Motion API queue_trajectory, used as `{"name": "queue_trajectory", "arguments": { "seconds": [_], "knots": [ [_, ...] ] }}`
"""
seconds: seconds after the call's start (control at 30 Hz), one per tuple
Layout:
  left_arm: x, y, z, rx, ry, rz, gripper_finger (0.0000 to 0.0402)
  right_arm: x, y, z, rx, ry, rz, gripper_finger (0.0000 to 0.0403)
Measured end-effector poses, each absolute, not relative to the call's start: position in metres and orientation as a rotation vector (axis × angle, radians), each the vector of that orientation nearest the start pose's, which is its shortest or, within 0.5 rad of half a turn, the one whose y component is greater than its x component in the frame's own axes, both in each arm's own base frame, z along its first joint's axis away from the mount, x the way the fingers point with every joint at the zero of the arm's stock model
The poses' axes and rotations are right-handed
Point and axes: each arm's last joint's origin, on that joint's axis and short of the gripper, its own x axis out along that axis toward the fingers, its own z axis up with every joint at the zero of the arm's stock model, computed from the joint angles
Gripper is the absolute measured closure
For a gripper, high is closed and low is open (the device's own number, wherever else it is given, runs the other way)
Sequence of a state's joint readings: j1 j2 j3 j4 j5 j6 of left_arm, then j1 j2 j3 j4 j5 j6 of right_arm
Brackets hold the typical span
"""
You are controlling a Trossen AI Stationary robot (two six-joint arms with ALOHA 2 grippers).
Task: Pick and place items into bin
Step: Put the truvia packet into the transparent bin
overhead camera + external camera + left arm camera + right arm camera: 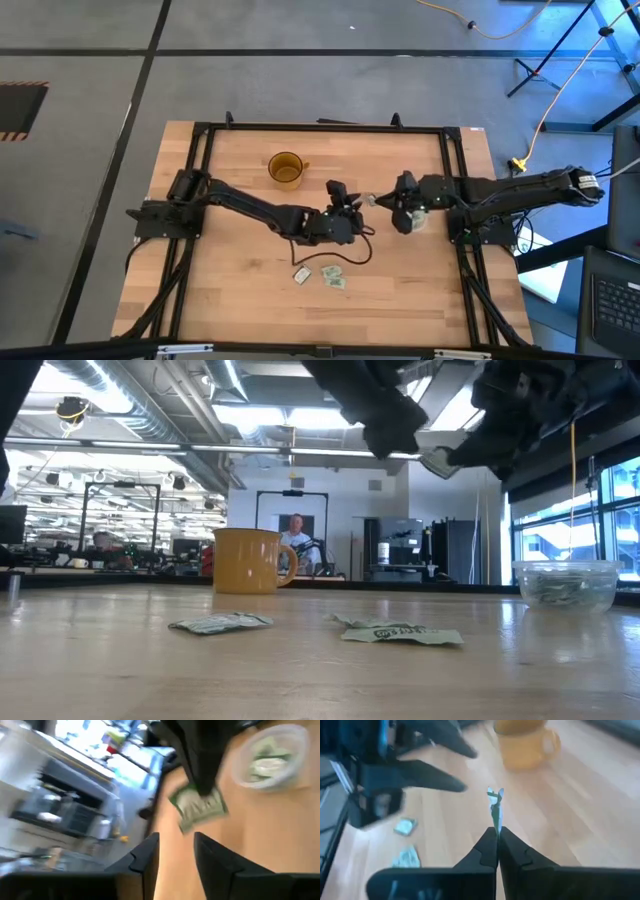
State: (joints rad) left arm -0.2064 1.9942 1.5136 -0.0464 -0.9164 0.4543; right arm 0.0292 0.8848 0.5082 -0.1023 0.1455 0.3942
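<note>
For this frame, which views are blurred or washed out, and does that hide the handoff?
Left wrist view: motion-smeared, room behind overexposed, yet the packet and bin read. Right wrist view: the left gripper is smeared; the right gripper, shut on the packet, stays clear. Low view: arms are backlit silhouettes. High view: sharp.

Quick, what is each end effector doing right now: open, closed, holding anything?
Left end effector: open, holding nothing.
Right end effector: closed on a packet.
</note>
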Motion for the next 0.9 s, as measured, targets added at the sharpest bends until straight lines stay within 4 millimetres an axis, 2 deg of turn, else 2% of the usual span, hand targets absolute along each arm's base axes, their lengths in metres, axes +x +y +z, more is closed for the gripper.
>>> {"name": "queue_trajectory", "arguments": {
  "seconds": [0.13, 0.27, 0.43, 0.7, 0.9],
  "knots": [
    [0.432, -0.064, 0.241, 0.538, 0.691, 0.381, 0.028, 0.172, 0.001, 0.241, 0.402, 0.63, -0.26, 0.04],
    [0.424, -0.058, 0.233, 0.347, 0.81, 0.106, 0.0287, 0.151, 0.003, 0.246, 0.505, 0.894, -0.276, 0.0397],
    [0.418, -0.056, 0.226, 0.163, 0.909, -0.141, 0.0297, 0.135, 0.004, 0.229, 0.6, 1.072, -0.333, 0.0398],
    [0.418, -0.056, 0.225, 0.113, 0.922, -0.175, 0.0306, 0.137, 0.005, 0.198, 0.621, 1.075, -0.298, 0.0399],
    [0.418, -0.056, 0.225, 0.088, 0.924, -0.161, 0.0308, 0.136, 0.005, 0.183, 0.604, 1.063, -0.321, 0.0399]
  ]
}}
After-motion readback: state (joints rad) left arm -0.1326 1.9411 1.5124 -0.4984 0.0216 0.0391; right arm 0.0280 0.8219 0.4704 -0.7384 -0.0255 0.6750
